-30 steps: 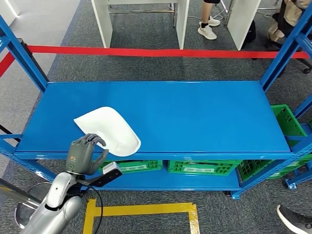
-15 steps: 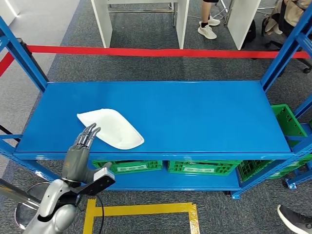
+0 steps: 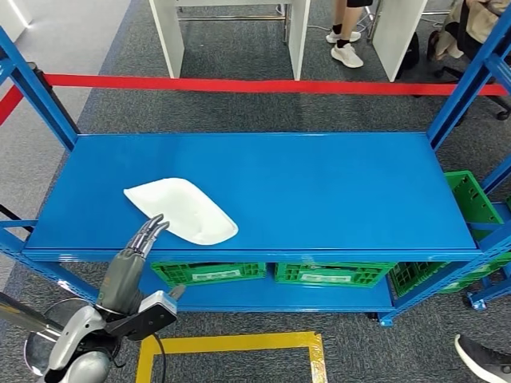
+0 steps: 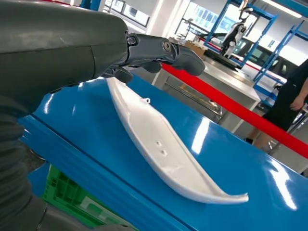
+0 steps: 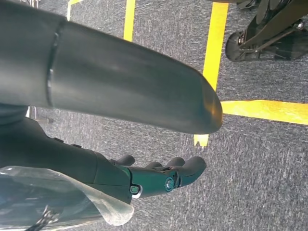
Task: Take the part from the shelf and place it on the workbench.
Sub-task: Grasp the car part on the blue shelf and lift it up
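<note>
Left hand [image 3: 126, 267] withdrawn from white part [image 3: 180, 209] since a second ago; fingers [image 3: 151, 230] extended, close together, apparently clear. Part flat on shelf [image 3: 313, 187], just beyond fingertips. Grasp pending. Right hand [image 5: 160, 178] loosely extended, empty.

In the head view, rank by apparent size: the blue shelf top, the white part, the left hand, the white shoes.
1. Blue shelf top, by far the largest.
2. White part.
3. Left hand, though it is nearer the camera, so it looks bigger.
4. White shoes, far off.
</note>
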`<action>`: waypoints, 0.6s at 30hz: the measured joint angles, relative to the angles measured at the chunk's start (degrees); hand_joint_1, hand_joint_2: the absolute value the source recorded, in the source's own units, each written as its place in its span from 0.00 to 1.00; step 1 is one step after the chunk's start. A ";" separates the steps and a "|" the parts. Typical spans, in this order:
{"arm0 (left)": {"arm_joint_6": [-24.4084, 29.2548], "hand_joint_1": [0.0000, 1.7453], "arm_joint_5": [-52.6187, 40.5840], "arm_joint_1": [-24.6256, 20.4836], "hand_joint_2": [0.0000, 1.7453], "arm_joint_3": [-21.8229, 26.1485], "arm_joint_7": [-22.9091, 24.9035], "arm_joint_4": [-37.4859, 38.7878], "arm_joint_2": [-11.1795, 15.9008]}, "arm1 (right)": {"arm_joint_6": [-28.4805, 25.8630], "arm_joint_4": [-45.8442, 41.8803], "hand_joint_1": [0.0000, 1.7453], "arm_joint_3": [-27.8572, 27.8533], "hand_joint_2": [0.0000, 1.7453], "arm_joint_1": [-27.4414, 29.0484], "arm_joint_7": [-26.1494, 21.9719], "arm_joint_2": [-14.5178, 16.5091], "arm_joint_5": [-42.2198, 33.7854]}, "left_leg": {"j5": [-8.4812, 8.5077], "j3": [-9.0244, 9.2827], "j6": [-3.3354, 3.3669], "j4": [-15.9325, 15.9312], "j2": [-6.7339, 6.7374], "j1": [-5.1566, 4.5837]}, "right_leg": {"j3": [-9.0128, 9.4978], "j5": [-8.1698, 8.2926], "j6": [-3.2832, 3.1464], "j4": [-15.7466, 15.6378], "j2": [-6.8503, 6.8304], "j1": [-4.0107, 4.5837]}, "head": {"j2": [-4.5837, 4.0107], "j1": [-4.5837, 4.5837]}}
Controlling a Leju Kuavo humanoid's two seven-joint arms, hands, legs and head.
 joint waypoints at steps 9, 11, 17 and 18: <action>-0.90 0.00 -0.92 0.33 1.00 -0.10 -0.01 -0.60 0.27 | -0.02 0.00 0.00 0.13 0.00 0.04 -0.01 0.00 -0.28 | 0.00 0.00 0.00 0.00 0.00 0.00 | 0.00 0.00 0.00 0.00 0.00 0.00 | 0.00 0.00; -0.70 0.00 -2.72 0.42 1.00 -0.41 0.15 -0.80 0.31 | 0.05 0.00 0.00 0.15 0.00 0.02 -0.02 0.00 -0.36 | 0.00 0.00 0.00 0.00 0.00 0.00 | -0.01 0.00 0.00 0.00 0.00 0.00 | 0.00 0.00; 1.52 0.00 -9.89 -1.30 1.00 -3.47 1.92 0.24 -0.23 | 1.26 0.03 0.00 -0.07 0.00 -0.59 -1.71 0.00 1.81 | 0.00 0.01 0.00 0.00 0.00 -0.01 | -0.02 0.00 0.00 -0.01 0.00 0.00 | 0.00 0.01; 2.48 0.00 -11.67 -2.12 1.00 -4.16 2.39 0.85 -0.37 | 1.56 0.11 0.00 -0.26 0.00 -0.91 -2.29 0.00 2.65 | 0.00 0.01 0.00 0.00 0.00 -0.01 | -0.03 0.01 0.01 -0.01 0.00 -0.01 | 0.00 0.00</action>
